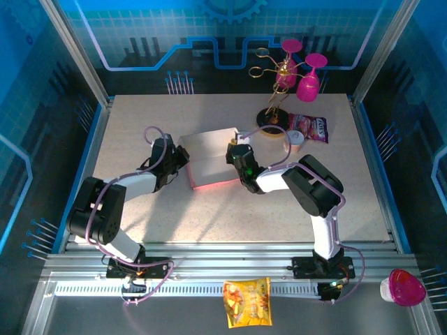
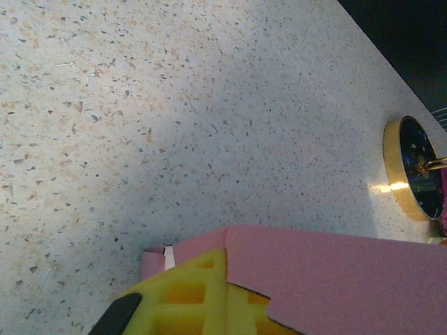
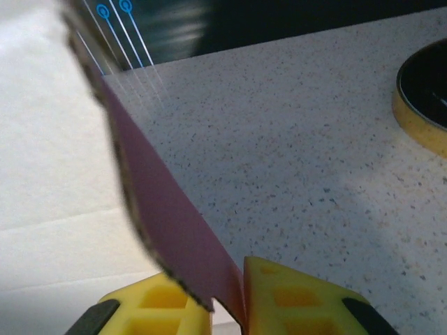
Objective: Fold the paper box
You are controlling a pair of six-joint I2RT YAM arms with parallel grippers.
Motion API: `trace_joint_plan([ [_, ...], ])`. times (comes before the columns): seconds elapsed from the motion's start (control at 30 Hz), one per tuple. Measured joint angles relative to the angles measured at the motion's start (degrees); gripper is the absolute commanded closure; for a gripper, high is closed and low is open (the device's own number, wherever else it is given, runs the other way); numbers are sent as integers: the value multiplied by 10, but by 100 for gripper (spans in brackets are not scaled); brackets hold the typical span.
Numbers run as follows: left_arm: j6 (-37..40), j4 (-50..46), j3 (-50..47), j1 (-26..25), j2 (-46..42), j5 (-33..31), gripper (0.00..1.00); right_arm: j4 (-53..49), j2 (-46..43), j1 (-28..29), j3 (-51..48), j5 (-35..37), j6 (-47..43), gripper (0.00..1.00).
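Here's the plain pink thin-cardboard paper box (image 1: 209, 164), sitting mid-table on the speckled stone-look table top (image 1: 140, 125) with an arm on each side. It's already standing up as a shallow rectangular shape, with the paler inside facing up in the overhead view.

On its left end, the left gripper (image 1: 180, 157) is right against the card. From the left wrist, one yellow foam pad (image 2: 185, 293) presses the pink wall (image 2: 335, 279), which covers the other side. The jaws are closed tight, clamped on that wall.

Over at the far right corner, the right gripper (image 1: 234, 148) comes in from the box's right side. The right wrist view shows it best: the box's pink wall (image 3: 174, 230) stands edge-on and the gripper (image 3: 227, 296) straddles it, a yellow pad on either side, loosening around the card.

Behind the box stands the gold wire stand with magenta plastic goblets (image 1: 300, 77), well apart. Its round dark gold-rimmed base (image 2: 412, 167) shows from both wrists. A glossy pink snack bag (image 1: 309, 127) lies just beside that base.
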Motion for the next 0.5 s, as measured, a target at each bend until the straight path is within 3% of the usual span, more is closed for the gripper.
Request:
trace_joint_plan([
  [0.5,13,61,-55,-37,-19,-46,100,1,-20,-9,-28,-30,17,79],
])
